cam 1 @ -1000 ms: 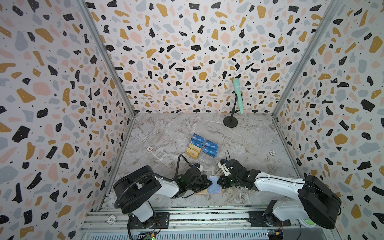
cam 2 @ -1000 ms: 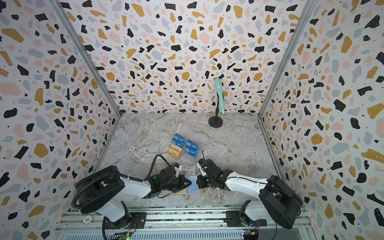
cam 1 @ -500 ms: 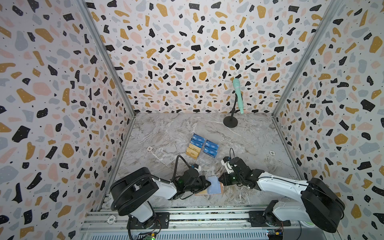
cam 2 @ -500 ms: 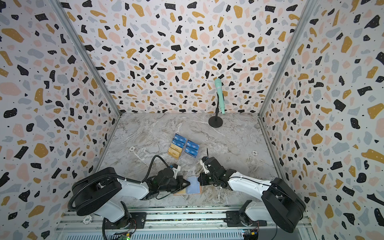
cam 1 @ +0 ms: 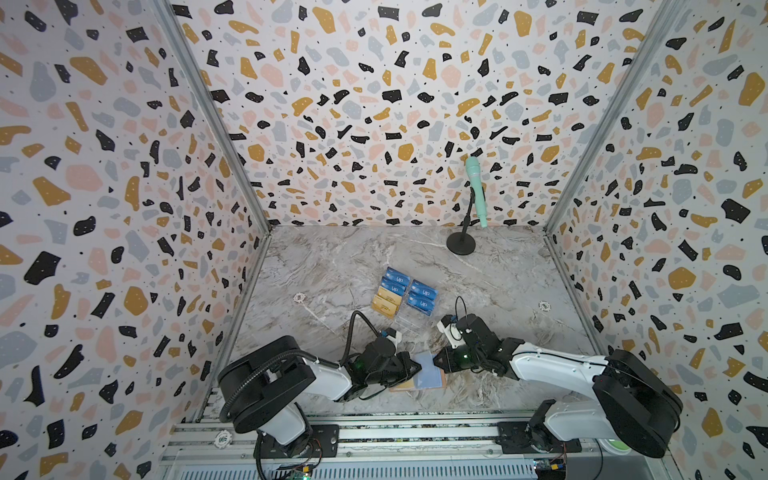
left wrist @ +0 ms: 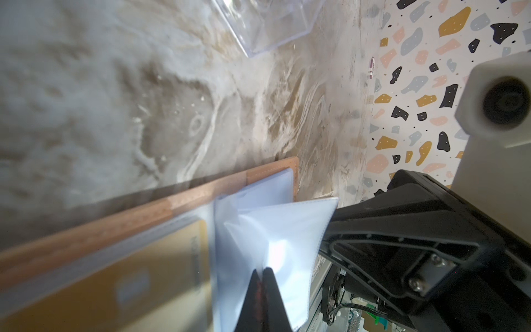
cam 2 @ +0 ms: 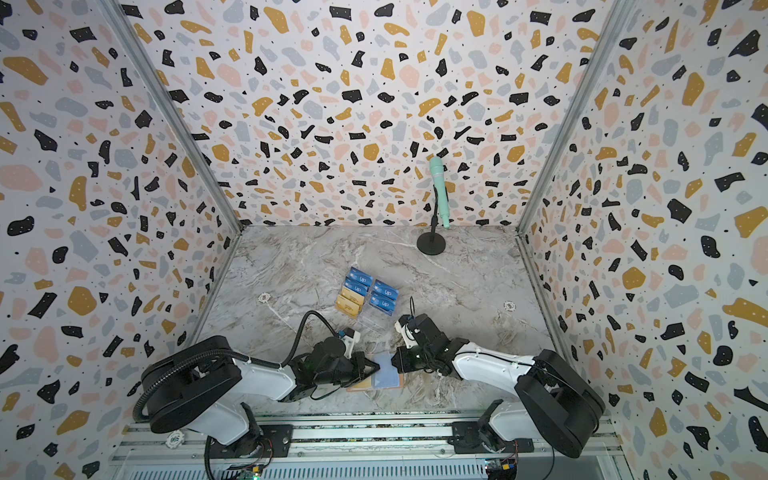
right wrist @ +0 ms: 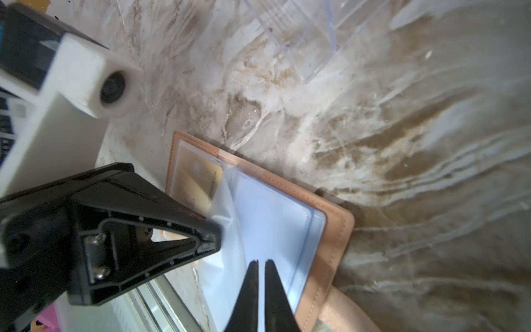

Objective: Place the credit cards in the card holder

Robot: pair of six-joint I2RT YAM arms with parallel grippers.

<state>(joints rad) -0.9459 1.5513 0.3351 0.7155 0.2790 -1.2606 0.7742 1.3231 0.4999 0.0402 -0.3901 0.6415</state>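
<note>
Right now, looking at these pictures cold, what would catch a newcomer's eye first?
At the table's front edge, both arms meet over the open card holder: the left pincer is shut on a clear sleeve, the right pincer closed beside it. One gold card already sits in a sleeve. Behind them, blue and gold cards sit in a clear stand, and a mint microphone stands at the back.

left arm (cam 1: 328, 376) low, jaws pinched | right arm (cam 1: 548, 365) low, jaws closed
</note>
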